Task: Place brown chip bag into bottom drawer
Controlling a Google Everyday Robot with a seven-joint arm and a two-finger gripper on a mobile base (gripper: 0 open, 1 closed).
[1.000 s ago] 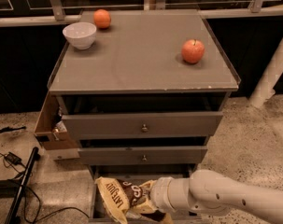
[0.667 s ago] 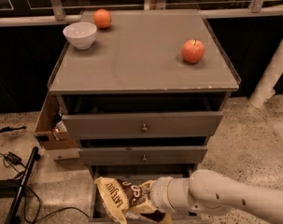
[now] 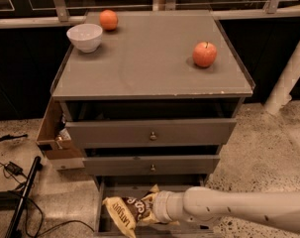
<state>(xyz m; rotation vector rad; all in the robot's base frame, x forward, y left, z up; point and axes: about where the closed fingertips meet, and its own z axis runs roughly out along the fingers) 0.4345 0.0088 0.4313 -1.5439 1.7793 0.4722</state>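
The brown chip bag point(image 3: 125, 209), dark brown in the middle with tan-yellow ends and white lettering, hangs over the pulled-out bottom drawer point(image 3: 101, 203) at the bottom of the view. My gripper point(image 3: 150, 210) comes in from the lower right on a white arm. It sits at the bag's right end, hidden behind the bag and the arm's wrist. The drawer's grey floor shows at the left under the bag.
A grey cabinet top point(image 3: 149, 58) holds a white bowl point(image 3: 84, 36), an orange point(image 3: 108, 19) and a red apple point(image 3: 204, 54). Two knobbed drawers point(image 3: 152, 136) sit above. A cardboard box point(image 3: 55, 138) stands on the floor at the cabinet's left. Cables and a black pole point(image 3: 21, 202) lie on the floor left.
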